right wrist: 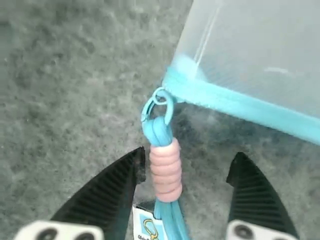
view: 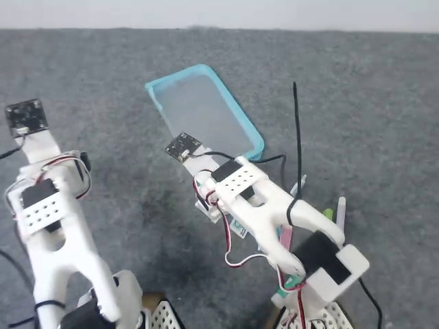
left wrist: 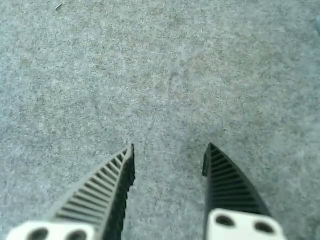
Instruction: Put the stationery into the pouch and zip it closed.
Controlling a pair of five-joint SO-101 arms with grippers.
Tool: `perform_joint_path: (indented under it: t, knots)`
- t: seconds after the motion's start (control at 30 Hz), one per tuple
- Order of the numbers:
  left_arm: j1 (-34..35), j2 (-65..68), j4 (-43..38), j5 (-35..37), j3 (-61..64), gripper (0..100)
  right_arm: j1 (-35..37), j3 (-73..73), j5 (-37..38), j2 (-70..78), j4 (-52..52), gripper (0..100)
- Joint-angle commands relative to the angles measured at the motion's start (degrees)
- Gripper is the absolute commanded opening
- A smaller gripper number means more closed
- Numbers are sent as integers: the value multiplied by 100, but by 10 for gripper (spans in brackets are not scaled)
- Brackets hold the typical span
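The pouch [view: 206,110] is clear with a teal border and lies flat on the grey carpet; its corner [right wrist: 240,105] is close up in the right wrist view. From that corner hangs a teal zipper pull with a pink bead [right wrist: 165,167]. My right gripper [right wrist: 190,152] is open around the bead, which sits nearer one finger [right wrist: 115,195] than the other. Several pens [view: 341,211] lie on the carpet near the right arm [view: 254,192], partly hidden by it. My left gripper [left wrist: 170,146] is open over bare carpet, well to the left of the pouch.
A black cable [view: 298,137] stands up from the right arm beside the pouch's near end. The left arm [view: 48,205] stands at the left side. Grey carpet [view: 123,82] covers the whole table.
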State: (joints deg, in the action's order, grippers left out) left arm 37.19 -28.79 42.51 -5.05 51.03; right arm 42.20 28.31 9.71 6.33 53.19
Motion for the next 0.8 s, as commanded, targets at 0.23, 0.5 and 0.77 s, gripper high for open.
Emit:
perform_joint_path:
  t: [0.23, 0.5, 0.77]
  knots:
    - [0, -220, 9, -35, -40, 213, -40, -176, 79, -488, 215, 6]
    - [-563, -281, 809, -747, -92, 217, -708, 26, -18, -2782, 435, 6]
    - [-1240, -325, 1371, -1582, -101, 231, -743, 730, 211, -4330, 418, 6]
